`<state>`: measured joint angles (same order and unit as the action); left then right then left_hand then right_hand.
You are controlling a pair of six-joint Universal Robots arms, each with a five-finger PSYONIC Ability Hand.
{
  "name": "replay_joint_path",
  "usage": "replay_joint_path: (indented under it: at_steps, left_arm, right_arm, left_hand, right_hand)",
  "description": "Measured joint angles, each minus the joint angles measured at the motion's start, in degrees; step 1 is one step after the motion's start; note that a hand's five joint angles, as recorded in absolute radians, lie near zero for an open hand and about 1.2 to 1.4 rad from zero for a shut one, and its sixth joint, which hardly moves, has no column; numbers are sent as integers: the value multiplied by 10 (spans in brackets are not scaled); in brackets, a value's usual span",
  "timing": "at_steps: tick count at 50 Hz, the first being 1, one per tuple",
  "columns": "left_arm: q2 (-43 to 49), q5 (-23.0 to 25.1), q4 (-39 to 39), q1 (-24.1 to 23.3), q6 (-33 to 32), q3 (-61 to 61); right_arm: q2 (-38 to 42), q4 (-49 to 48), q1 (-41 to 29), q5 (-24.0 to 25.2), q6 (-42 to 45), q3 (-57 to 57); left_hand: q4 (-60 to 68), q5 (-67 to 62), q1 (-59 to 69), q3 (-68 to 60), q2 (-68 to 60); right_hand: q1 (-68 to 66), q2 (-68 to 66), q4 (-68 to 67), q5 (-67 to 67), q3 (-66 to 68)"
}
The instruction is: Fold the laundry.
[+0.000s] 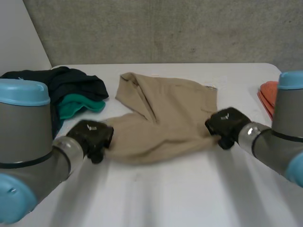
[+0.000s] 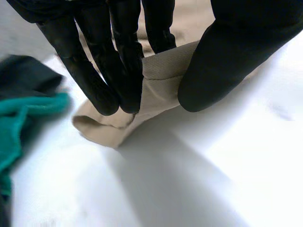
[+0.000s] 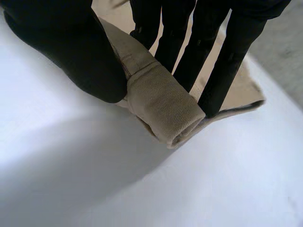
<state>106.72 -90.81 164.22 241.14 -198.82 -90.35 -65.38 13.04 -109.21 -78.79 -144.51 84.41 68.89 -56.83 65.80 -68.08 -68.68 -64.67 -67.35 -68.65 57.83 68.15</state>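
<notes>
On the worktop (image 1: 161, 194), the left hand (image 1: 90, 135) pinches one near corner of the tan garment (image 1: 170, 111) against its thumb, and the right hand (image 1: 226, 124) pinches the other, where the hem is doubled over. The cloth spreads beyond both hands, so this looks like spreading the garment out before any fold. Next they should draw this raised edge toward the near side and lay it down flat.
</notes>
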Motion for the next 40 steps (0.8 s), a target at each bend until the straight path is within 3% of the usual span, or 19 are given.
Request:
replay_joint_path:
  at_steps: [8, 13, 14, 17, 18, 20, 31, 35, 37, 40]
  left_arm:
    - [-38, 45, -130, -32, -81, -43]
    - [-32, 46, -145, -51, -101, -47]
    - [-29, 45, -145, -55, -104, -46]
    - [-21, 40, -144, -62, -112, -37]
    - [-18, 37, -141, -64, -116, -29]
    - [-12, 32, -136, -65, -124, -12]
    - [86, 38, -56, -28, -149, 177]
    - [173, 71, -33, -17, -156, 284]
    - [221, 87, -31, -15, -162, 343]
    - [300, 109, -37, -12, -175, 439]
  right_arm:
    - [-63, 115, 4, 0, 164, 98]
    - [-67, 127, 11, 2, 211, 131]
    - [-67, 127, 14, 3, 216, 137]
    - [-66, 125, 20, 6, 220, 144]
    - [-66, 122, 23, 8, 218, 145]
    - [-65, 117, 27, 13, 215, 145]
    - [-64, 80, 37, 45, 176, 135]
    - [-61, 62, 37, 47, 167, 136]
    - [-58, 53, 38, 47, 163, 136]
    - [-52, 40, 41, 47, 158, 136]
  left_hand:
    - [0, 0, 0, 0, 0]
    - [-36, 22, -14, 30, 39]
    - [-165, 144, -151, 162, 169]
    - [-348, 324, -360, 334, 355]
    - [-491, 463, -504, 475, 483]
    - [-555, 525, -547, 541, 550]
    - [-571, 539, -543, 559, 566]
    - [-514, 492, -476, 508, 513]
    - [-429, 409, -389, 423, 427]
    - [-412, 392, -379, 407, 414]
  right_hand:
    - [0, 0, 0, 0, 0]
    - [0, 0, 0, 0, 0]
    - [0, 0, 0, 0, 0]
    - [0, 0, 0, 0, 0]
    - [0, 0, 0, 0, 0]
    - [0, 0, 0, 0, 0]
    - [0, 0, 0, 0, 0]
    - [0, 0, 0, 0, 0]
    - [0, 0, 0, 0, 0]
    - [0, 0, 0, 0, 0]
